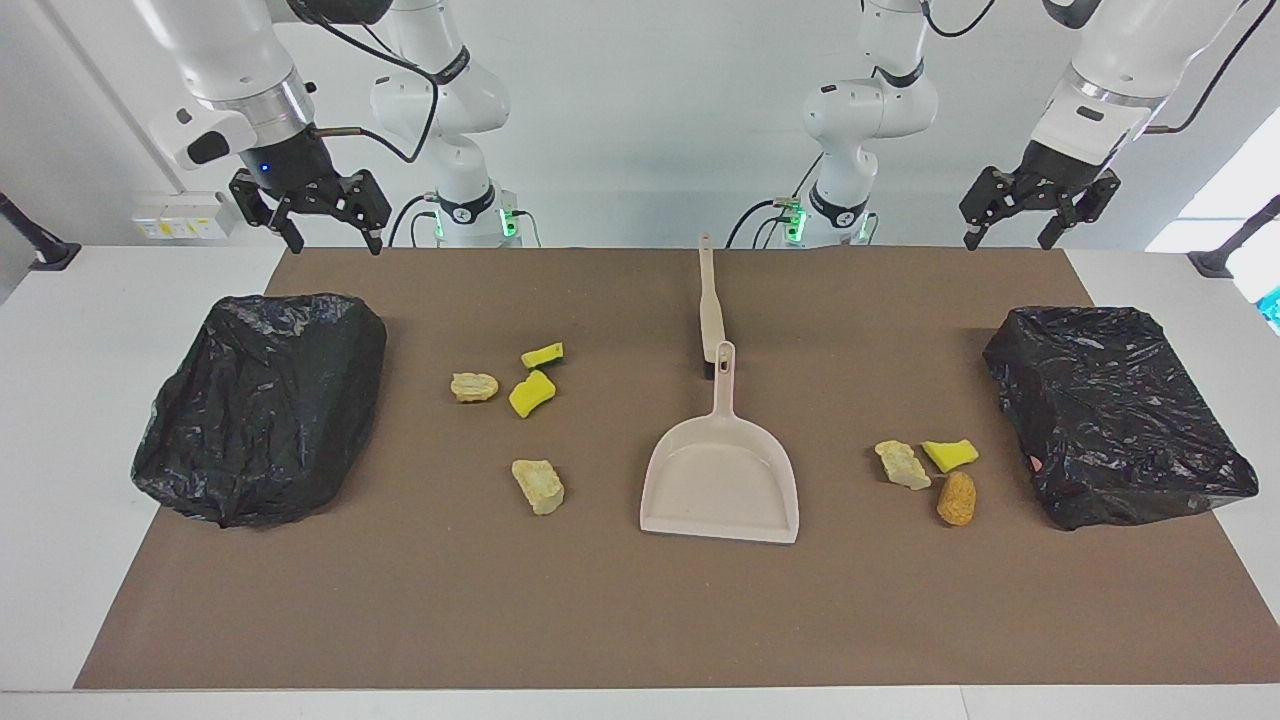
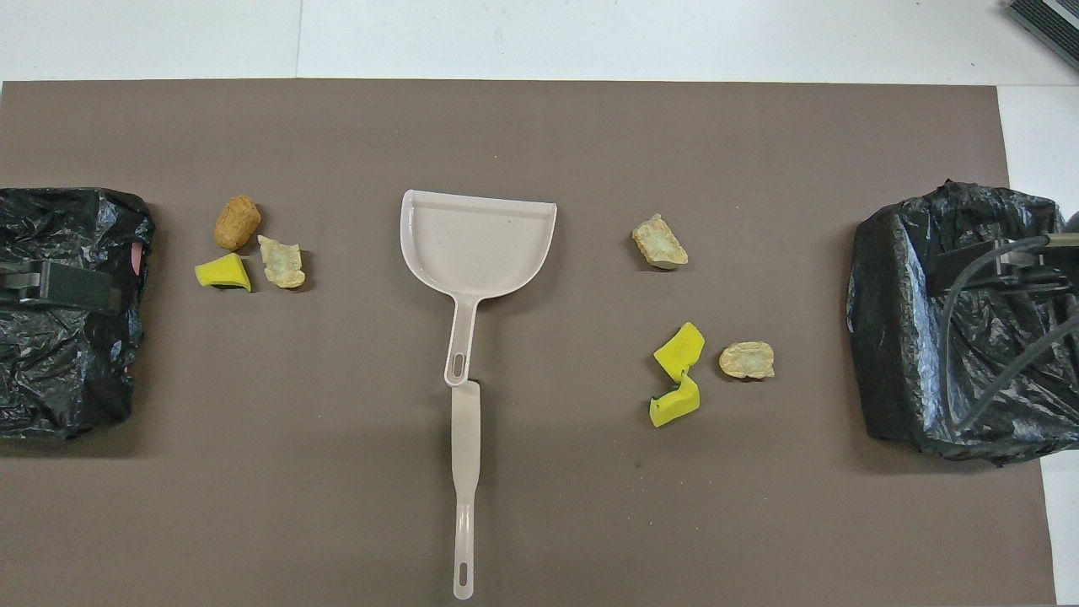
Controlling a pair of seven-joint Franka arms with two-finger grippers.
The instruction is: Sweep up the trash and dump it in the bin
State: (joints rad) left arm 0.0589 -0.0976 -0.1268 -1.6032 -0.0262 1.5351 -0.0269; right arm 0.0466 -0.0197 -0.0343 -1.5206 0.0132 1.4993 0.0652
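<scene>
The trash lies in two groups on the brown mat. Toward the right arm's end are several lumps: two yellow wedges (image 1: 542, 354) (image 1: 531, 393) and two beige chunks (image 1: 474, 386) (image 1: 538, 486). Toward the left arm's end lie a beige chunk (image 1: 903, 464), a yellow wedge (image 1: 950, 454) and an orange chunk (image 1: 957, 498). One black-bagged bin (image 1: 265, 400) sits at the right arm's end, another (image 1: 1110, 425) at the left arm's end. My right gripper (image 1: 335, 243) hangs open above the mat's edge by its bin. My left gripper (image 1: 1008, 240) hangs open likewise, holding nothing.
A beige dustpan (image 1: 722, 480) lies mid-mat, mouth away from the robots, handle toward them. A beige brush (image 1: 710, 305) lies in line with that handle, nearer the robots. The mat (image 1: 600, 620) is bordered by white table.
</scene>
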